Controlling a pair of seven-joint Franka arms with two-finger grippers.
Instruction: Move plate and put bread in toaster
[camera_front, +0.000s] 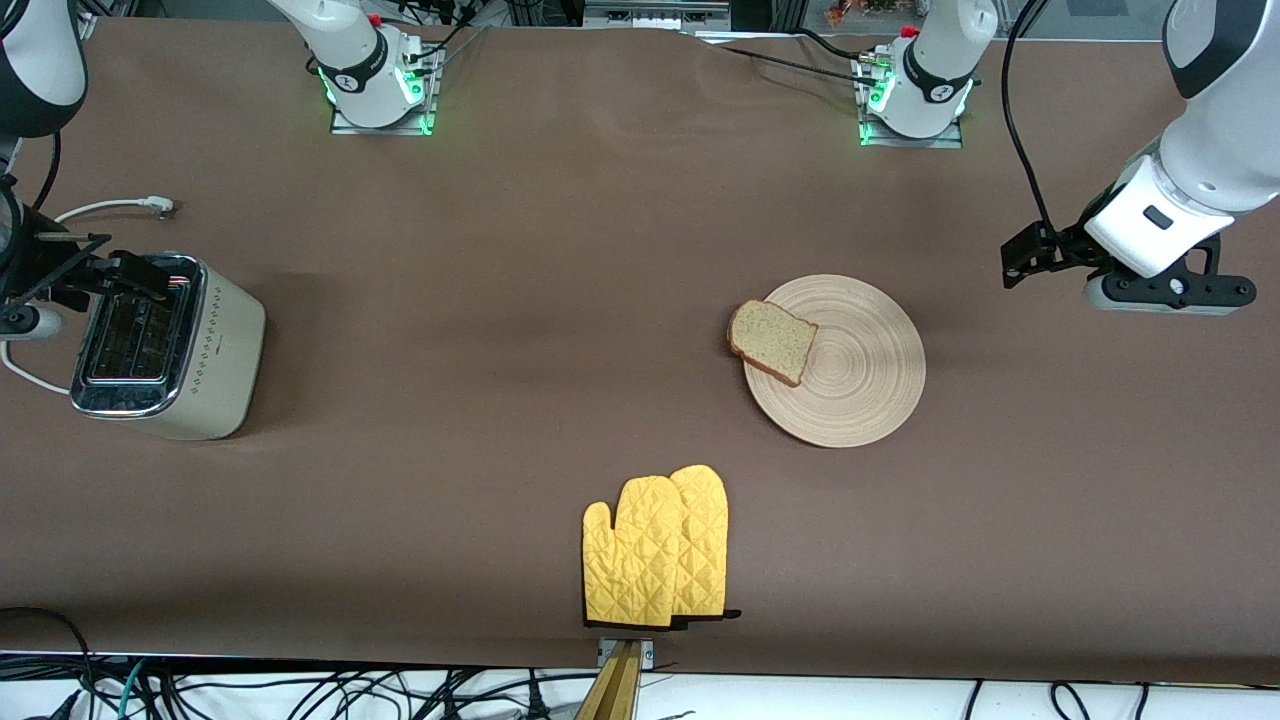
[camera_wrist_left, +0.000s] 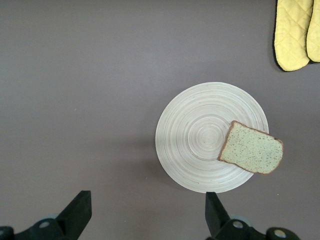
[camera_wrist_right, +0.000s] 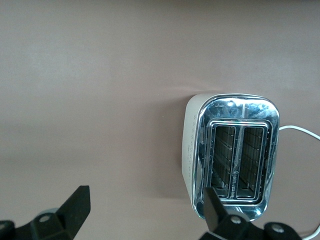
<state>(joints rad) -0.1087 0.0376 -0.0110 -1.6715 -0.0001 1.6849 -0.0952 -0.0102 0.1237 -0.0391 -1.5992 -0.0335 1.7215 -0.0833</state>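
Nearest the front camera lie two yellow oven mitts (camera_front: 657, 547), overlapping, at the desk (camera_front: 500, 250) edge about midway between the arms' ends. They are well apart from everything else and block nothing.

Farther from the camera, toward the left arm's end, sits the plate (camera_front: 850, 375), flat on the desk. The bread (camera_front: 771, 341) lies on it at the rim that faces the right arm's end, one whole end hanging over the edge. Its long axis runs slantwise across the plate rim.

The left gripper (camera_front: 1165, 292) hangs in the air over bare desk just past the plate, toward the left arm's end. In the left wrist view its fingers (camera_wrist_left: 75, 212) stand spread wide with nothing between them, and the plate shows just ahead of them, the bread on the plate's side away from the gripper. This arm is much the nearer to plate and bread, so the first move looks to be its own; nothing stands between gripper and plate.

At the right arm's end stands the toaster (camera_front: 170, 350), both slots up and empty, its white cord (camera_front: 110, 208) trailing on the desk. The right gripper (camera_front: 60, 285) hovers over the toaster's outer edge, also released and empty, waiting. The desk between bread and toaster is unobstructed.
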